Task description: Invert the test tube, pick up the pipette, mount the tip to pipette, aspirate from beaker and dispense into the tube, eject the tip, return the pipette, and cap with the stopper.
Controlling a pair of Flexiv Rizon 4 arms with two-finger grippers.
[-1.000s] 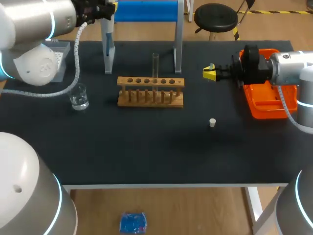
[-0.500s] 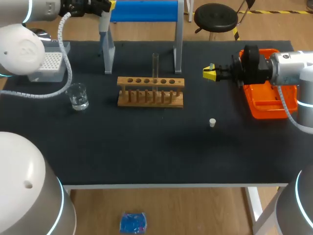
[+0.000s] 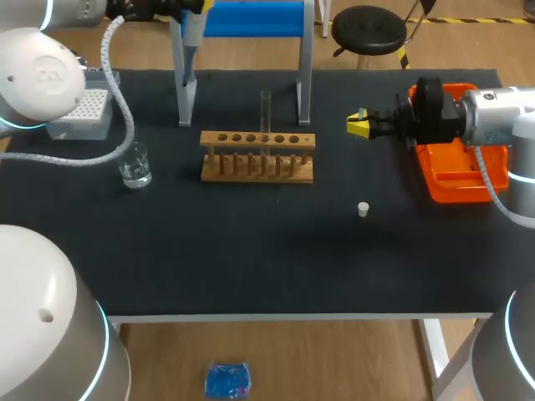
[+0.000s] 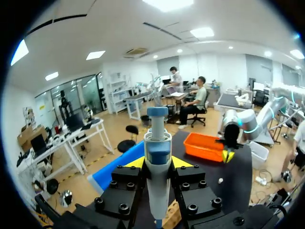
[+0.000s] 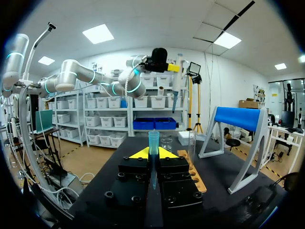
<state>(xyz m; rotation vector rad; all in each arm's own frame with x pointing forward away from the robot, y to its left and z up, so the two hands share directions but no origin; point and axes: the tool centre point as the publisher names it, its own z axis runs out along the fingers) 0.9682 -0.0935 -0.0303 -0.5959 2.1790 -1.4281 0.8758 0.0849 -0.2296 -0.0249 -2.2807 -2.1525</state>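
Note:
My left gripper is at the far left, high over the table, shut on the white and blue pipette, which hangs down beside the stand's left leg. In the left wrist view the pipette stands upright between the fingers. My right gripper, right of the rack, is shut on a clear blue pipette tip. A test tube stands upright in the wooden rack. The glass beaker sits left of the rack. The small white stopper lies on the mat ahead of the right arm.
A blue-topped pipette stand straddles the far edge behind the rack. The tip box is at the far left, and an orange tray lies under my right arm. Dark mat stretches bare along the table's near side.
The left arm has swung up and back, and its gripper has shifted slightly right with the pipette. The right arm has not moved.

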